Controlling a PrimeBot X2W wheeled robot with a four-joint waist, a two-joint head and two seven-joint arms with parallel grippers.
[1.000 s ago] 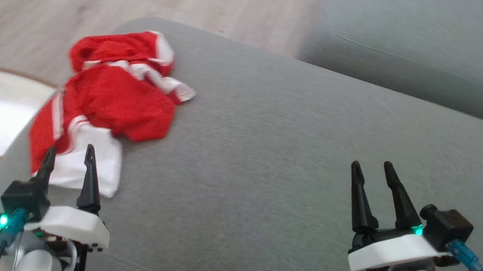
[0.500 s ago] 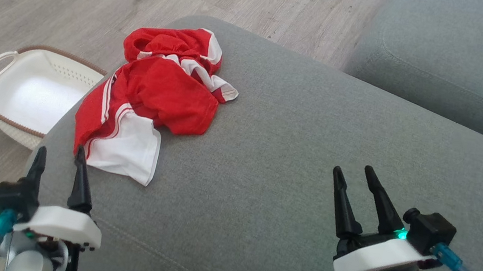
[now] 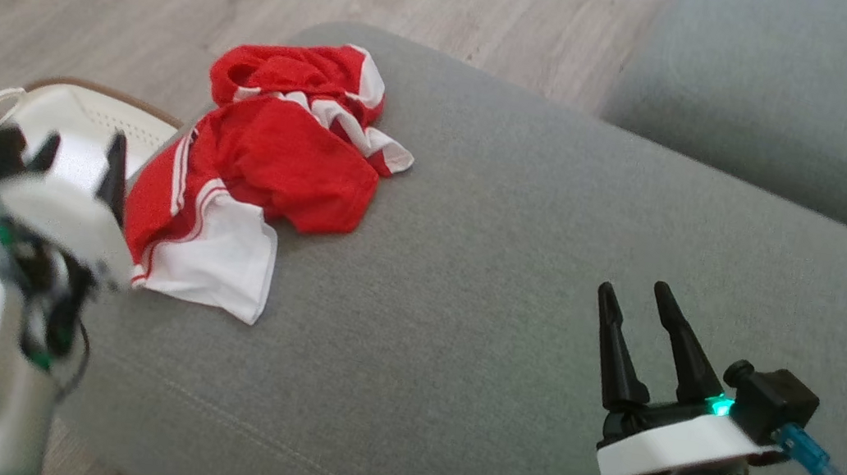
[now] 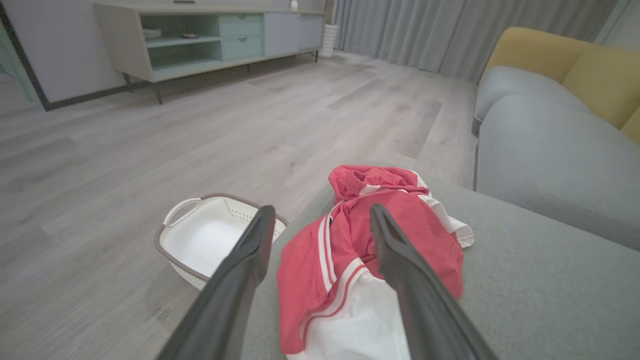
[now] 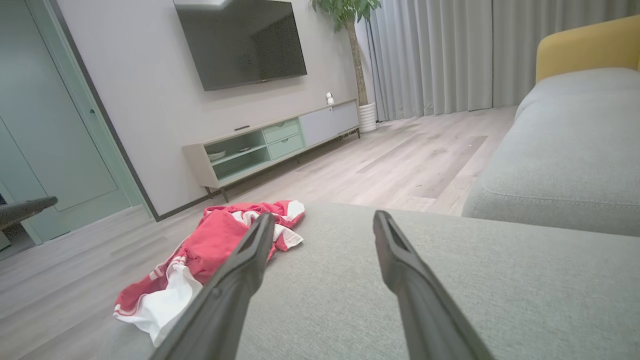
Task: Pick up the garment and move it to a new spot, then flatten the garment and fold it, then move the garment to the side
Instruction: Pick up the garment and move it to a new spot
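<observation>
The red-and-white garment (image 3: 276, 167) lies crumpled on the left end of the grey cushion (image 3: 516, 284). It is just ahead of the left claw (image 3: 80, 160) and shows between that claw's fingers in the left wrist view. That claw is raised at the cushion's edge on its pale forearm; it is blurred, spread wide and holds nothing. A white basket (image 4: 200, 240) sits on the floor beyond its outer finger. The right claw (image 3: 633, 290) hovers over bare cushion, spread and empty, with the garment well apart, ahead to its left.
</observation>
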